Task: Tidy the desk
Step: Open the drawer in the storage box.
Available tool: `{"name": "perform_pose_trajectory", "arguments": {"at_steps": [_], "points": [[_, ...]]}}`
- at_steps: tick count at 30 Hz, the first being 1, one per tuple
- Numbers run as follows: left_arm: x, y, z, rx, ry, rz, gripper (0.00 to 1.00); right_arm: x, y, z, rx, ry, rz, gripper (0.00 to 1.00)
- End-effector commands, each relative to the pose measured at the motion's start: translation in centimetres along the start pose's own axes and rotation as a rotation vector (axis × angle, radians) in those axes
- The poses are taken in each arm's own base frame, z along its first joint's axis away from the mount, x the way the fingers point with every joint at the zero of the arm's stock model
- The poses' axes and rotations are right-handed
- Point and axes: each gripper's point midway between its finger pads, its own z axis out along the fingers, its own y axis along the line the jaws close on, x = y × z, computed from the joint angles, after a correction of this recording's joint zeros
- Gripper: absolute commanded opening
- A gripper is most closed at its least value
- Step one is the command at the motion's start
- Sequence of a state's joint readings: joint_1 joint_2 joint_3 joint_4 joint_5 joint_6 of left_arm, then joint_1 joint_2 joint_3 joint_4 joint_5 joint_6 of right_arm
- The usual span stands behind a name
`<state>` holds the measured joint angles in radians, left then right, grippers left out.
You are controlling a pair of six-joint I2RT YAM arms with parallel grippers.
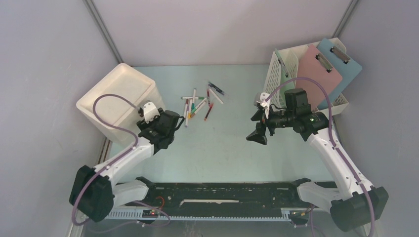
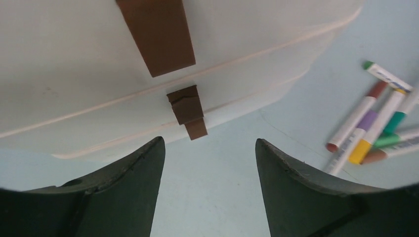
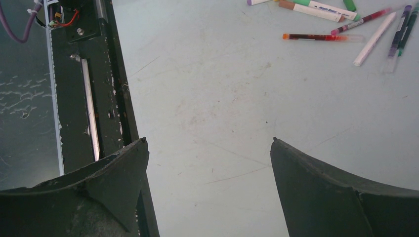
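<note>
The left arm (image 1: 129,157) extends toward 1 o'clock, jaws released, near the white bin (image 1: 118,94). The right arm (image 1: 330,148) extends toward 10 o'clock, jaws released, over the counter (image 1: 217,148).

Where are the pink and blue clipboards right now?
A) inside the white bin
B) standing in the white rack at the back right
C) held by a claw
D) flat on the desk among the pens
B: the pink clipboard and blue clipboard stand tilted in the white perforated rack.
</note>
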<state>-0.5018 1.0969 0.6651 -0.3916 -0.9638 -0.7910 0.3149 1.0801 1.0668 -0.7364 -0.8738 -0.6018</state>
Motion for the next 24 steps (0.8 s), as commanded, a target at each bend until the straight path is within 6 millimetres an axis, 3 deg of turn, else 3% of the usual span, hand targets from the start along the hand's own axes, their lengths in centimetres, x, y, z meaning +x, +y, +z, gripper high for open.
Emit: {"name": "perform_pose_trajectory", "arguments": {"at_steps": [1, 15, 24], "points": [[-2.1, 1.0, 1.0, -0.161, -0.107, -0.035, 0.74, -0.4, 0.2, 0.0, -0.007, -0.015, -0.037, 1.0], [-2.6, 1.2, 3.1, -0.284, -0.144, -0.027, 0.68, -0.4, 0.2, -0.1, -0.004, -0.014, -0.038, 1.0], [-1.1, 0.8, 4.0, -0.277, -0.101, -0.013, 0.59, -0.4, 0.2, -0.1, -0.004, -0.015, -0.039, 1.0]]}}
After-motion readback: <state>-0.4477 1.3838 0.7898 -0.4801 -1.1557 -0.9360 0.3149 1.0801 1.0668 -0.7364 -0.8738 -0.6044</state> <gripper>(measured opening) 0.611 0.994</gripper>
